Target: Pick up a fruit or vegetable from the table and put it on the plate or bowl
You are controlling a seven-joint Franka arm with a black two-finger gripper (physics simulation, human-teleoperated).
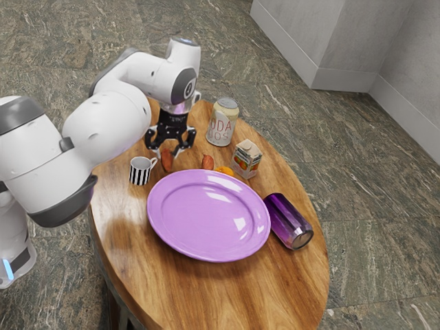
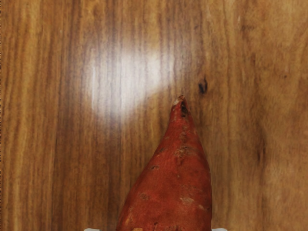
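A reddish-brown sweet potato (image 1: 166, 161) lies on the wooden table just beyond the rim of the purple plate (image 1: 206, 213). My gripper (image 1: 168, 148) hangs directly over it, pointing down, open, its fingers spread to either side of the sweet potato's upper part. In the wrist view the sweet potato (image 2: 173, 187) lies right under my hand, its tapered tip pointing away over bare wood. A second reddish vegetable (image 1: 207, 162) and a small orange one (image 1: 224, 170) rest by the plate's far rim, toward the exterior view's right of the gripper.
A black-and-white striped mug (image 1: 141, 170) stands close to the gripper on the exterior view's left. A soda can (image 1: 222, 122) and a small carton (image 1: 246, 159) stand behind the plate. A purple can (image 1: 289, 221) lies on its side at the plate's right.
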